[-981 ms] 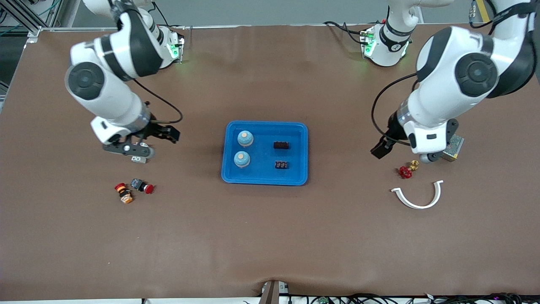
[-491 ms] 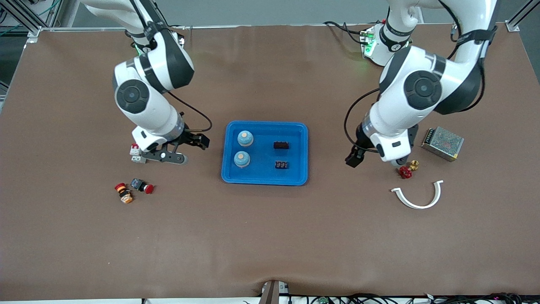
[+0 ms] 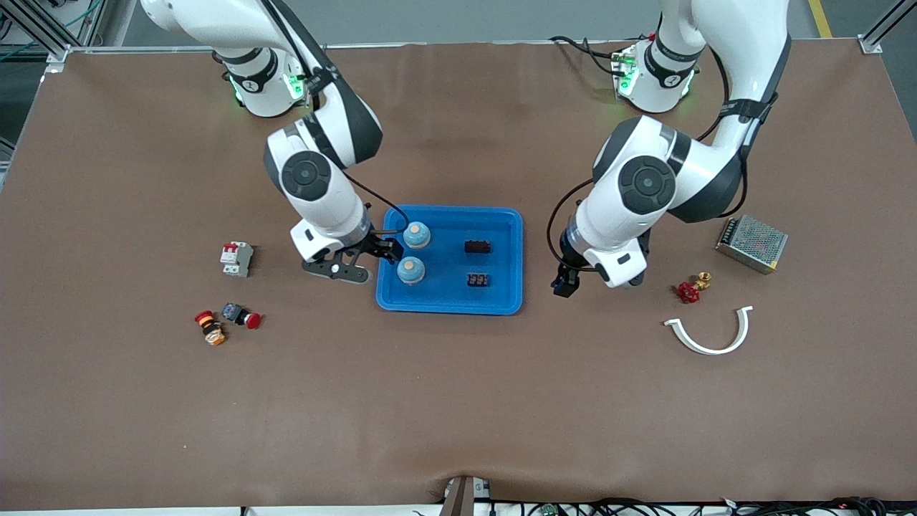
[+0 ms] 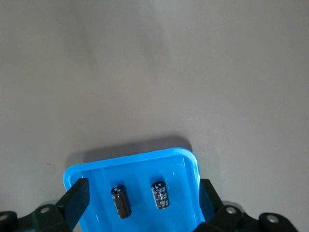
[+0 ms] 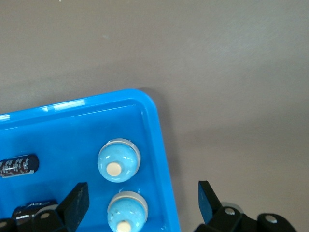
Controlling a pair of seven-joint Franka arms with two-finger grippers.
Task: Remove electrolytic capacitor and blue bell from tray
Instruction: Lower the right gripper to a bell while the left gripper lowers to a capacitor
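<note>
The right gripper (image 3: 387,250) hangs spread and empty over the blue plastic tray's (image 3: 450,306) rim at the right arm's end; the left gripper (image 3: 566,281), jaws wide and empty, hangs over bare table beside the tray; two domed blue bells (image 3: 416,234) and two dark cylindrical capacitors (image 3: 478,246) lie in the tray; the left wrist view shows the capacitors' printed sleeves (image 4: 161,195).

Wide table (image 3: 458,401) covered by a brown mat, grey floor seen above its top edge, aluminium frame posts (image 3: 43,32) set at the corners, cables (image 3: 645,507) strung along the lower edge
</note>
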